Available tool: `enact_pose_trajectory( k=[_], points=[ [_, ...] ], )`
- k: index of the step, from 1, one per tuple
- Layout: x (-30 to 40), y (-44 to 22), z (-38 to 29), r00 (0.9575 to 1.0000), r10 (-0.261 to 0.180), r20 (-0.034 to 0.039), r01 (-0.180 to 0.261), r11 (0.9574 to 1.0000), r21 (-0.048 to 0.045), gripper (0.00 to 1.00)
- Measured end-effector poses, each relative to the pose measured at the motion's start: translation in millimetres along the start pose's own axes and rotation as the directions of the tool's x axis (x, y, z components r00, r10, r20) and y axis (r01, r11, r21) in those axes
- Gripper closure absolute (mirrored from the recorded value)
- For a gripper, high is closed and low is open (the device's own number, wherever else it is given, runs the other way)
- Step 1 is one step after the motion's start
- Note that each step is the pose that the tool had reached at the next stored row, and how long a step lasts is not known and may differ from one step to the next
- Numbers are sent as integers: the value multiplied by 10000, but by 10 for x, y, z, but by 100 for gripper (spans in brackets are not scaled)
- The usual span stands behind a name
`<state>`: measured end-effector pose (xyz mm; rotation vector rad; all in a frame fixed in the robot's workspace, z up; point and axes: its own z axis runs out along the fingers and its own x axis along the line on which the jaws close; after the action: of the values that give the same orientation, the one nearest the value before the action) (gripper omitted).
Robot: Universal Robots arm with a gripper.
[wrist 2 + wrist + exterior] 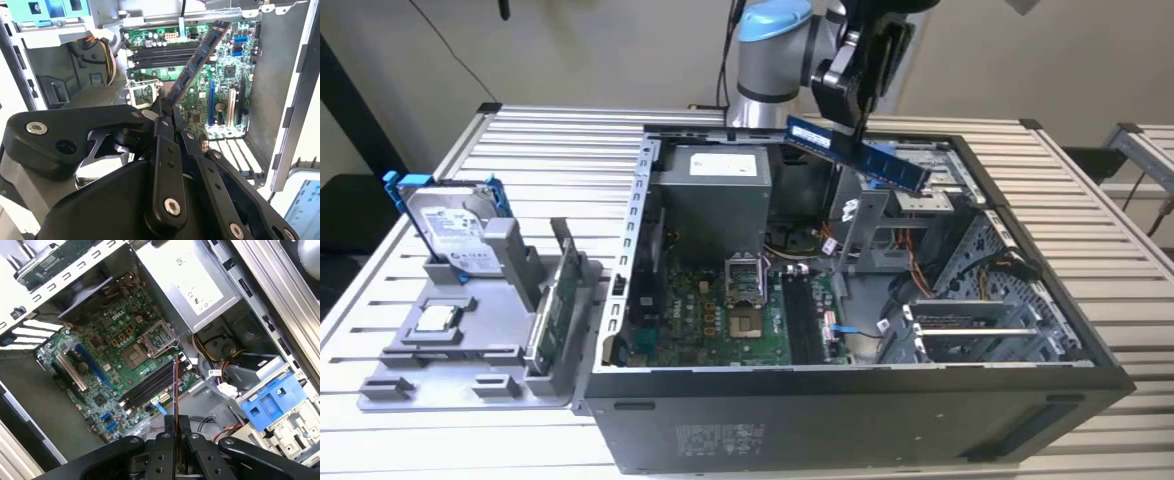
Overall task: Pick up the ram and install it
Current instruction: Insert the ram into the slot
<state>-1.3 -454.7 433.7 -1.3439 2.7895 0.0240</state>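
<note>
Slatted aluminium table (pixel 520 140) was recorded beneath an open computer case (pixel 854 405). Inside, the motherboard (pixel 720 310) with its memory slots (pixel 147 385) was observed. Farther back, above the case, the ram (pixel 867 155) was held tilted, clamped between the gripper (pixel 861 128) fingers.

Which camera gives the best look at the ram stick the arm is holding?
The exterior view: the ram stick shows its broad blue side, held tilted by the gripper above the open computer case. The second wrist view shows it foreshortened, slanting away; the first wrist view shows it edge-on, a thin line.
</note>
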Motion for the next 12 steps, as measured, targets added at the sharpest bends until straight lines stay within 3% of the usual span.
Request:
enact_pose_trajectory(
  k=[12],
  points=[
    [7,-7,14,9947,1028,-3,-1028,9947,48,86]
  ],
)
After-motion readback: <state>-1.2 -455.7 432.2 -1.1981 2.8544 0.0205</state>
